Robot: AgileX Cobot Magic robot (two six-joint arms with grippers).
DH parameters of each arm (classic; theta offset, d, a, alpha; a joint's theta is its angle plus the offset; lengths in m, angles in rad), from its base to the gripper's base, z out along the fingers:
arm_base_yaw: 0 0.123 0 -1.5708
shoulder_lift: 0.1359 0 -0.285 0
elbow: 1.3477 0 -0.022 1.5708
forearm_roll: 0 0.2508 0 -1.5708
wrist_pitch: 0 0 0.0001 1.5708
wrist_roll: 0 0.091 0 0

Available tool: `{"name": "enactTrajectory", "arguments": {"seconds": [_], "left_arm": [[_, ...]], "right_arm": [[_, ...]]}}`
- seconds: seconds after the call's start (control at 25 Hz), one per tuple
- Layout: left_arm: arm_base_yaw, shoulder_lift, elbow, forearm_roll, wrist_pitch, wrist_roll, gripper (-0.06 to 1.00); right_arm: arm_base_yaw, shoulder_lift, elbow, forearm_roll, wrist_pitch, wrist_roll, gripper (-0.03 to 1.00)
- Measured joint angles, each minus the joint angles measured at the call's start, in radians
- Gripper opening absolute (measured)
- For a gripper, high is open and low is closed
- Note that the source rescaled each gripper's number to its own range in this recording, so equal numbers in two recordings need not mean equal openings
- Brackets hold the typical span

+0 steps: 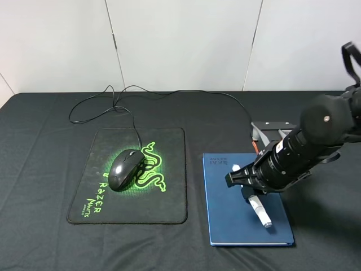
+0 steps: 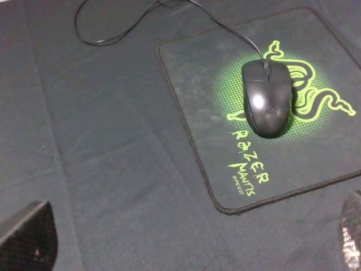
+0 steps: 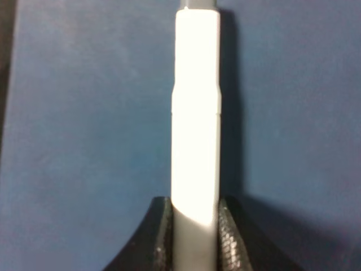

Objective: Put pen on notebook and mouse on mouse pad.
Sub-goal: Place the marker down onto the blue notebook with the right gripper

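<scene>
Mouse [image 1: 124, 169] sits on mouse pad [image 1: 131, 176], cable [image 1: 113, 101] looping toward 12 o'clock. Right pincer [image 3: 194, 237] clamps pen [image 3: 196, 130] over notebook [image 1: 240, 203]; contact between the two unclear. Left pincer [image 2: 186, 240] spread wide, only its fingertips [image 2: 28, 234] in shot. Black cloth tabletop [image 1: 39, 169], white panelled wall [image 1: 180, 39]

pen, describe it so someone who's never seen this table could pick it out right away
On the black-clothed table, look to the right half, where a dark blue notebook lies beside the green-logo mouse pad. Over the notebook's right side, the right gripper is shut on the pen. It is the only white thing there: a thick stick with a grey tip.
</scene>
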Motion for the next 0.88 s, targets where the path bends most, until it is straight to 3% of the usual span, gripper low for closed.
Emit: {"name": "enactTrajectory", "arguments": {"seconds": [0.28, 0.32, 0.44, 0.52, 0.64, 0.88], "left_arm": [[0.0, 0.0, 0.0, 0.0, 0.0, 0.0, 1.0], [0.0, 0.0, 0.0, 0.0, 0.0, 0.0, 1.0], [0.0, 0.0, 0.0, 0.0, 0.0, 0.0, 1.0], [0.0, 0.0, 0.0, 0.0, 0.0, 0.0, 1.0], [0.0, 0.0, 0.0, 0.0, 0.0, 0.0, 1.0], [0.0, 0.0, 0.0, -0.001, 0.0, 0.0, 1.0]], "right_arm": [[0.0, 0.001, 0.0, -0.001, -0.021, 0.002, 0.03], [0.0, 0.001, 0.0, -0.001, -0.022, 0.002, 0.11], [0.0, 0.001, 0.0, -0.001, -0.023, 0.002, 0.66], [0.0, 0.001, 0.0, -0.001, -0.023, 0.002, 0.89], [0.0, 0.001, -0.002, -0.001, -0.023, 0.002, 0.97], [0.0, 0.001, -0.006, -0.001, -0.015, 0.002, 1.0]]}}
